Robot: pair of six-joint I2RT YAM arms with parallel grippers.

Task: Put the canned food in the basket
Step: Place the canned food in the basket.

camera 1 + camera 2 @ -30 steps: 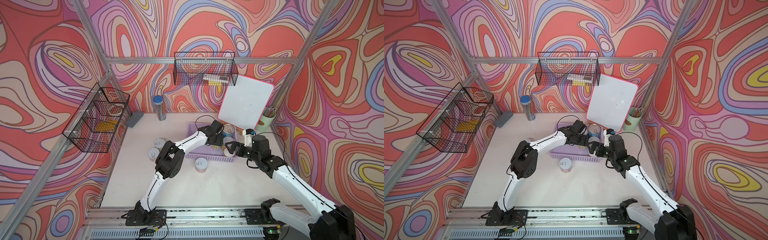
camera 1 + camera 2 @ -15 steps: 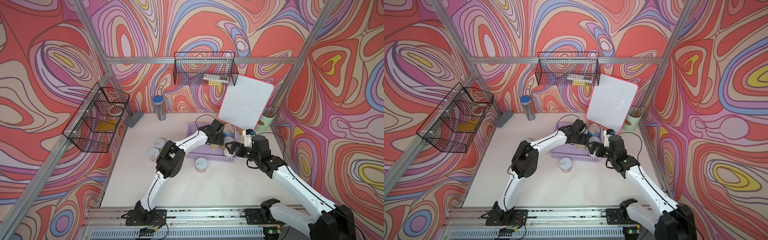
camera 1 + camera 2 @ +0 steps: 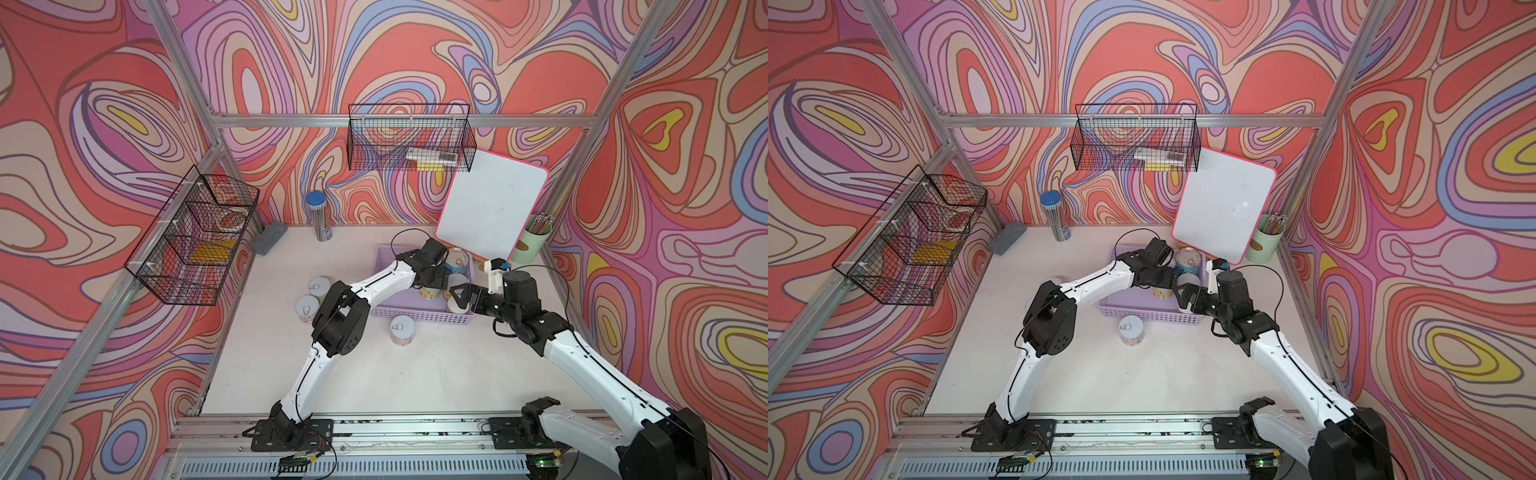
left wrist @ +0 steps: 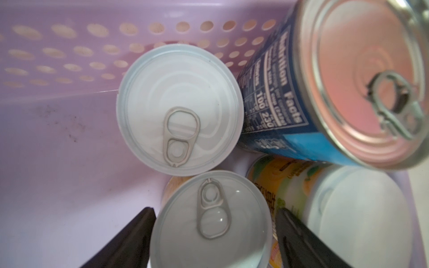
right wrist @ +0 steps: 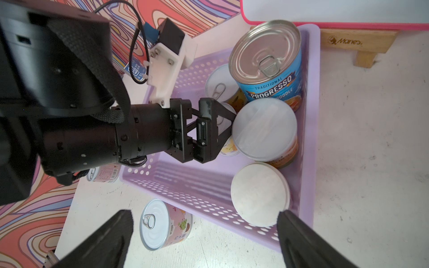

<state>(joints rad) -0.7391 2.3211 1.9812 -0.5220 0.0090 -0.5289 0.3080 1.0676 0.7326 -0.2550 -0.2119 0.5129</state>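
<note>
The lavender basket (image 3: 419, 316) (image 3: 1150, 318) (image 4: 69, 58) (image 5: 185, 185) holds several cans, among them a tall blue-labelled one (image 3: 457, 259) (image 3: 1188, 264) (image 4: 348, 81) (image 5: 267, 62). My left gripper (image 3: 436, 282) (image 3: 1163, 286) (image 4: 213, 210) (image 5: 228, 125) reaches into the basket. It is open, its fingers a sliver away from a white-lidded can (image 4: 209, 220) standing between them. My right gripper (image 3: 459, 299) (image 3: 1185, 297) (image 5: 205, 213) hangs wide open over the basket's near right corner, above a pale-lidded can (image 5: 260, 192). A pink-labelled can (image 3: 401, 329) (image 3: 1131, 329) (image 5: 162, 225) stands on the table in front of the basket. Two more cans (image 3: 319, 286) (image 3: 306, 308) stand to its left.
A pink-edged whiteboard (image 3: 492, 208) leans on a wooden stand (image 5: 357, 44) behind the basket, beside a green pencil cup (image 3: 532, 243). A blue-capped pencil tube (image 3: 319, 218) and a grey eraser (image 3: 270, 237) sit at the back. Black wire baskets (image 3: 195, 237) (image 3: 409, 139) hang on the walls.
My left gripper's jaws have come apart from the can it was holding in the basket. Neither arm has shifted noticeably, and the right gripper stays wide open.
</note>
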